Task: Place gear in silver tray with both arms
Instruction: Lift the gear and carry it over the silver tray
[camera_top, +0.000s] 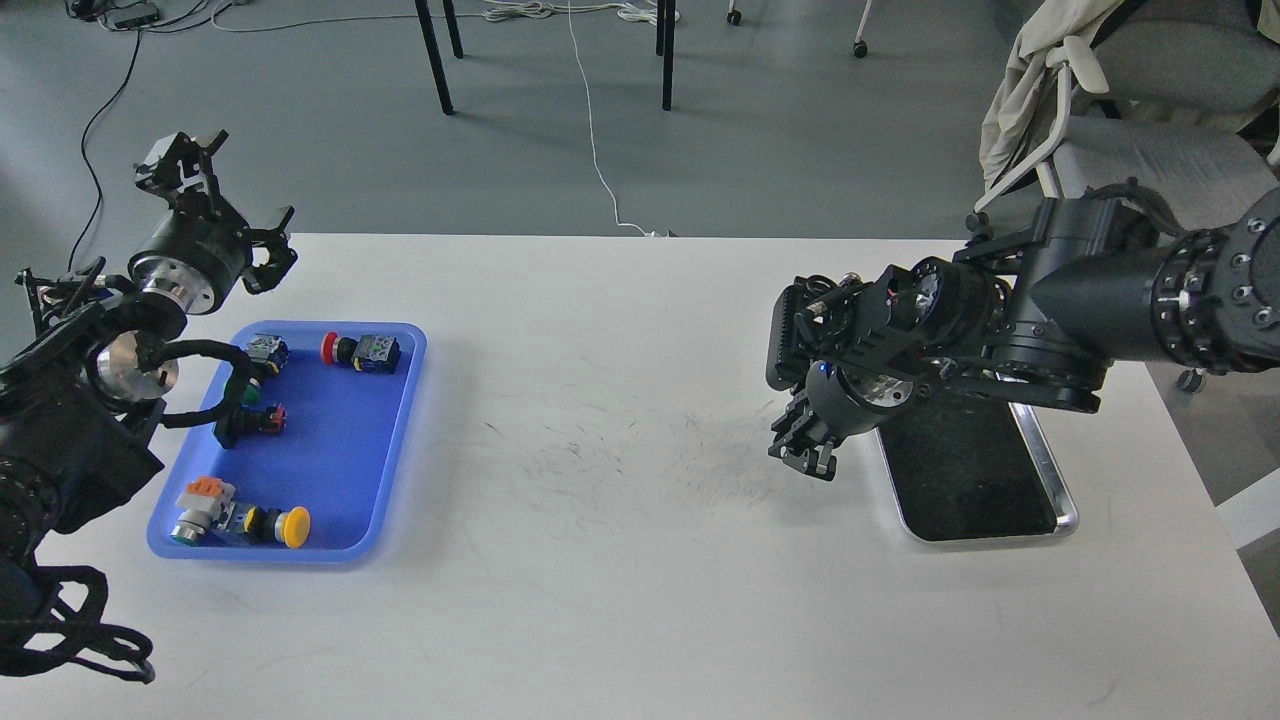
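Gear waits in the blue tray

Gear parts (362, 352) lie in the blue tray (400, 450) on the left side of the white table (600, 600). They look like push buttons, red, green and yellow. The silver tray (1062, 510) sits far away on the right side, and its dark bottom looks bare.

I think the job is only starting, since no part is in the silver tray yet. Next, the right arm needs to put the small dark part it seems to hold into the silver tray.

The left gripper (215, 195) is held up high past the far end of the blue tray, fingers spread apart, holding nothing. The right gripper (803, 452) points down just beside the silver tray. It is small and dark, and it is closed.
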